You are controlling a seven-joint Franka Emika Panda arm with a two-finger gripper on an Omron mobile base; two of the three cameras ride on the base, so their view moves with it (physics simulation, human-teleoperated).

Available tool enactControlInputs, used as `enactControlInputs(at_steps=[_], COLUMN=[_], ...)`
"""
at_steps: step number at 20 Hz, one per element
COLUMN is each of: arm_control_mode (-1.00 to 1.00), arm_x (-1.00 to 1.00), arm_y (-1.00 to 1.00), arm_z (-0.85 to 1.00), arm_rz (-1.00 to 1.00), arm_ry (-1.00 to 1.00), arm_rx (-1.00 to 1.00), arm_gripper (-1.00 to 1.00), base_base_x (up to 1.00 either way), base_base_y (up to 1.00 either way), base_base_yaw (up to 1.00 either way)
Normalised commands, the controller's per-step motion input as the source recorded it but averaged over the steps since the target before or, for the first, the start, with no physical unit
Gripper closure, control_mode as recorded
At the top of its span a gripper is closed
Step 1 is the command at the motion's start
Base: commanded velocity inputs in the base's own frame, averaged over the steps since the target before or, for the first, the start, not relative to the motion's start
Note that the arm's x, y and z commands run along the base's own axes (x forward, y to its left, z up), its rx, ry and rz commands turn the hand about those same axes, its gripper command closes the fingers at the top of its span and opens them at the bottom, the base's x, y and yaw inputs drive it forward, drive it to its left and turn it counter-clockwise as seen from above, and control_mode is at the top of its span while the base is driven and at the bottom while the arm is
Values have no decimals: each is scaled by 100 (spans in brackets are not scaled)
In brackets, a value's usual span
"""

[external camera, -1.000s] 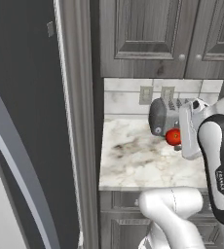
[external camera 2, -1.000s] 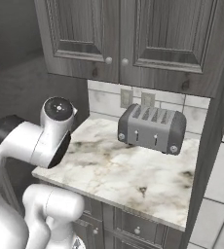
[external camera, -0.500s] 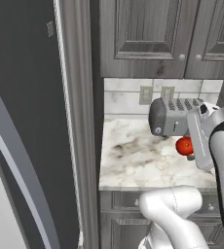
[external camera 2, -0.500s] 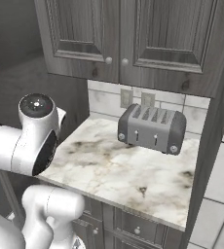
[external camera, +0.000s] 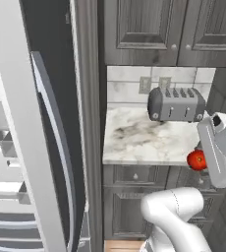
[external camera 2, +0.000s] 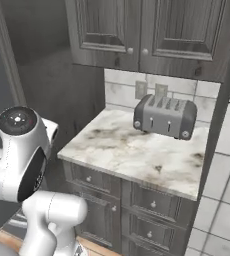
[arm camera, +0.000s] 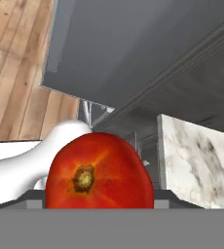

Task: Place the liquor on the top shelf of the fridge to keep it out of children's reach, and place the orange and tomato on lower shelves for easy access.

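The gripper (arm camera: 99, 206) pinches the tomato (arm camera: 99, 171) between its fingers, holding it in the air just off the marble counter's (external camera: 149, 140) front edge. The toaster (external camera: 176, 104) stands at the counter's back, beside the fridge (external camera: 61, 147) with its door open.

Flat, even, slightly soft rendered light

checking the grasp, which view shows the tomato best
The hand view: the tomato is close up, stem scar facing the camera. The left base view shows it small beside the arm, past the counter's front edge.
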Motion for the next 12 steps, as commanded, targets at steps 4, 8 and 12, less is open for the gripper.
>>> enactControlInputs(at_steps=[4, 8, 12], arm_control_mode=[100, 100, 100], arm_x=[0, 0, 0], arm_y=[0, 0, 0], arm_z=[0, 0, 0], arm_rz=[0, 0, 0], arm_ry=[0, 0, 0], arm_rx=[0, 0, 0], arm_gripper=[100, 100, 100], base_base_x=[-98, -67, -36], base_base_y=[35, 66, 83], base_base_yaw=[19, 36, 37])
